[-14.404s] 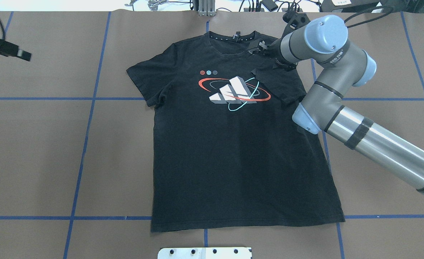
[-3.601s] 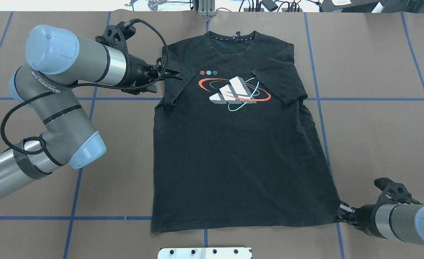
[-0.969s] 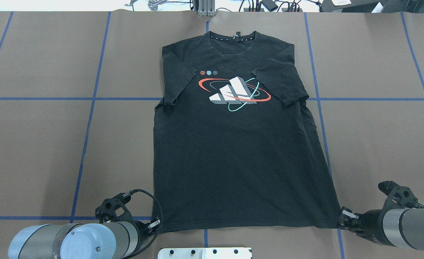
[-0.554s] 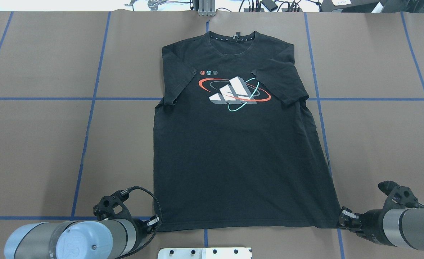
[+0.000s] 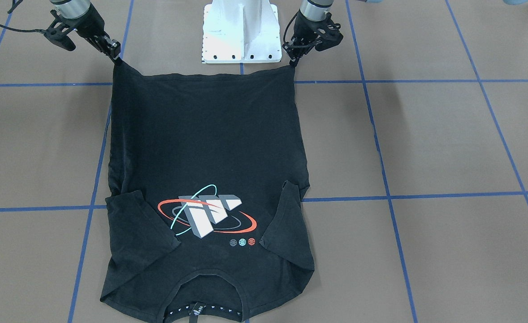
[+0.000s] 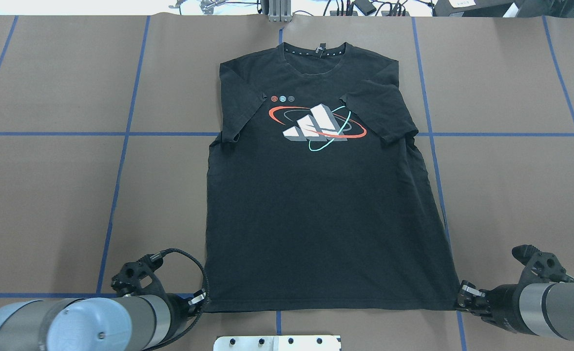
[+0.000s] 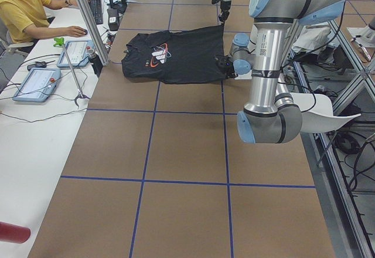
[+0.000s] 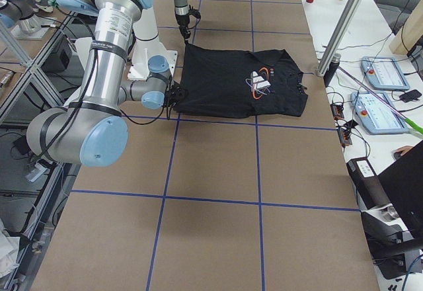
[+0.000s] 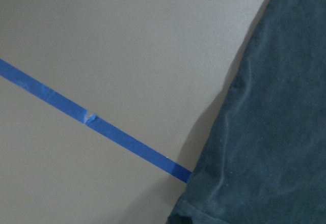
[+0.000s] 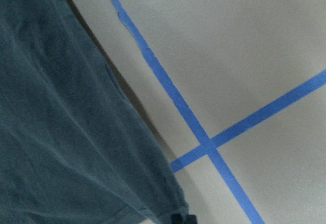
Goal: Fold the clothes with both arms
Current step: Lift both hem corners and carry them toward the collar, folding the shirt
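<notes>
The black T-shirt [image 6: 316, 204] lies flat on the brown table, logo [image 6: 318, 122] up and collar at the far edge. Both short sleeves are folded inward over the chest. My left gripper [image 6: 200, 301] is low on the table, shut on the hem's left corner. My right gripper [image 6: 462, 298] is shut on the hem's right corner. In the front-facing view the hem [image 5: 201, 76] sags between the left gripper [image 5: 291, 59] and the right gripper [image 5: 116, 56]. Each wrist view shows only dark cloth [image 9: 275, 132] [image 10: 66, 132], tape and table.
The white bolted base plate [image 6: 277, 342] sits just behind the hem, between the two arms. Blue tape lines [image 6: 121, 156] grid the table. A metal post [image 6: 279, 12] and cables stand beyond the collar. A seated person [image 7: 20, 12] and control tablets [image 7: 35, 82] are at a side desk.
Each arm earlier folded one sleeve inward. Over the last second my left gripper shifted left and drew the hem's left corner outward, straightening the hem. The right gripper stayed on its corner.
</notes>
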Action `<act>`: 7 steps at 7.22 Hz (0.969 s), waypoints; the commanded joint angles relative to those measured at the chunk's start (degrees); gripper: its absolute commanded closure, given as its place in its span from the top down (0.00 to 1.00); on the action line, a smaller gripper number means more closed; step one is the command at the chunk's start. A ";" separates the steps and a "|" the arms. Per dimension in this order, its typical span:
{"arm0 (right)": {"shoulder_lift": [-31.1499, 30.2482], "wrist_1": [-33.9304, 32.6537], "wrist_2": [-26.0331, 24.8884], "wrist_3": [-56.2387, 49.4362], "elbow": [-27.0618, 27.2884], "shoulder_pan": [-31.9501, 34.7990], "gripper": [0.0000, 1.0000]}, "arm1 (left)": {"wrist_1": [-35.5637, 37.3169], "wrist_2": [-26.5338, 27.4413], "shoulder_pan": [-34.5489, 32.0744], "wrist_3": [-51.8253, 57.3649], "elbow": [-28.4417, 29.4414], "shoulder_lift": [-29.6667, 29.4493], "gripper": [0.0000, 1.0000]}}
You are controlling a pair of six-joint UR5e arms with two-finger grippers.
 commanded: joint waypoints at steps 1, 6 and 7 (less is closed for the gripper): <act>-0.33 0.00 2.63 0.42 3.11 0.03 0.00 | 0.00 -0.17 -0.01 0.46 -4.74 3.94 0.00; -4.90 0.00 9.58 0.42 9.96 0.64 0.00 | 0.00 -0.26 -0.10 0.29 -11.42 6.59 0.00; -4.30 0.00 12.28 0.42 10.41 5.34 0.00 | -0.09 -0.87 -0.62 0.29 -12.04 5.19 0.00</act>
